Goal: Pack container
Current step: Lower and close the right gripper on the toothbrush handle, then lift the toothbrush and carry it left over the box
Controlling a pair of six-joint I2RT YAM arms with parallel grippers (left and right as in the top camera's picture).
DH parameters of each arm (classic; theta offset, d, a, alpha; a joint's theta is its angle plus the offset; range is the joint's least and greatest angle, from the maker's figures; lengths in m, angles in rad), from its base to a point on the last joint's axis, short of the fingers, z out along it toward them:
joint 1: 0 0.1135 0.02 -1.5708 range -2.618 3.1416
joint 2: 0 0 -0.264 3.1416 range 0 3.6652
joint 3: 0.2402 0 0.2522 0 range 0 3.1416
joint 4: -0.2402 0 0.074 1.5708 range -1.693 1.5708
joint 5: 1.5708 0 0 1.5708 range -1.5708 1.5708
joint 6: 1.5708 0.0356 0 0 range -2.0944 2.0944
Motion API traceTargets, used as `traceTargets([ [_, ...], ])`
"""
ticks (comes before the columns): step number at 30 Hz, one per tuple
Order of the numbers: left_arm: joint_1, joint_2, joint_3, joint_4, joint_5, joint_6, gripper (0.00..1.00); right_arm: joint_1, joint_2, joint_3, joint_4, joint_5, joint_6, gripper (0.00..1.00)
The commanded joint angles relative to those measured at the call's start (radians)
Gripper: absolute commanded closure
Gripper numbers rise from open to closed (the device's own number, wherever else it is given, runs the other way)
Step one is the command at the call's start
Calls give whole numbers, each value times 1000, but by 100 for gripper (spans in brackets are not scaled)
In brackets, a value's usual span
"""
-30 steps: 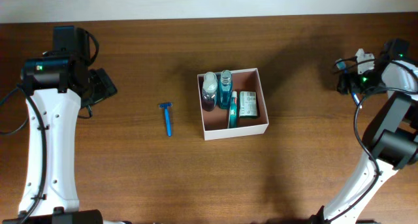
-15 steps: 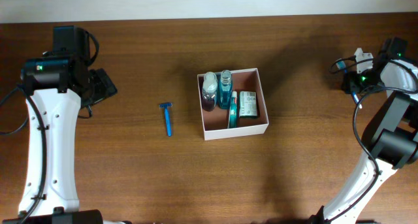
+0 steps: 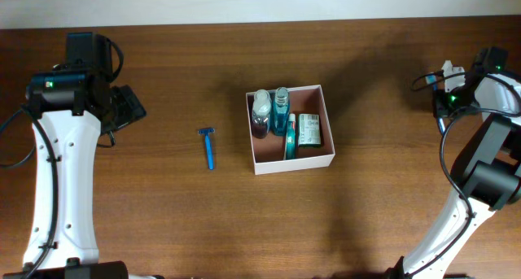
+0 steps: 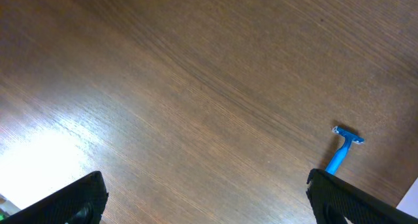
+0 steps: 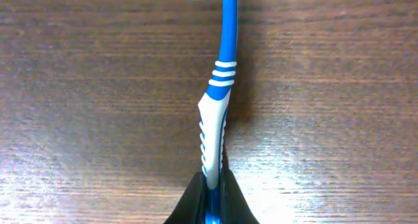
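The container [image 3: 293,163], a shallow square box with white walls and a pinkish inside, sits mid-table. It holds a clear bottle [image 3: 260,112], a blue bottle [image 3: 281,110] and a green-and-white packet [image 3: 308,130]. A blue razor [image 3: 208,147] lies on the wood to its left and shows at the right of the left wrist view [image 4: 343,147]. My left gripper [image 4: 209,198] hangs open over bare wood, far left [image 3: 130,108]. My right gripper [image 5: 212,185], at the far right [image 3: 444,100], is shut on a blue-and-white handle [image 5: 214,113] lying on the table, its pale head cut off at the top.
The brown wooden table [image 3: 163,222] ends at a pale strip along the back [image 3: 244,2]. Both white arms stand at the table's sides, the left [image 3: 61,173] and the right [image 3: 480,173]. Cables hang round the right wrist.
My right gripper has gone from open to shut on the blue-and-white handle. The left arm, the razor and the container have not moved.
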Motion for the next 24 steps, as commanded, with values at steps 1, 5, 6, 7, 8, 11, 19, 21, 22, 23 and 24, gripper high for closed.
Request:
traceTargets([
  [1,2,5,-3,-1,-7,-13,1,6,41,-2,-39,-23,13,96],
  [5,2,6,-3,-1,-7,-13,1,6,32,40,-90,-148,85,96],
  [6,2,5,-3,-1,-7,-13,1,6,28,59,-110,-194,103,96],
  [7,2,6,-3,-1,-7,-13,1,6,23,82,-134,-244,116,96],
  [8,2,5,-3,-1,-7,-13,1,6,18,109,-163,-298,127,96],
  [11,2,5,-3,-1,-7,-13,1,6,-2,219,-291,-455,131,96],
  [19,2,6,-3,-1,-7,-13,1,37,-58,485,-687,-570,120,96],
  [21,2,5,-3,-1,-7,-13,1,59,-74,520,-763,-579,120,96],
  [22,2,5,-3,-1,-7,-13,1,74,-87,529,-798,-588,121,96],
  [23,2,5,-3,-1,-7,-13,1,89,-99,531,-824,-592,121,96],
  [24,2,5,-3,-1,-7,-13,1,104,-111,531,-847,-592,121,96],
])
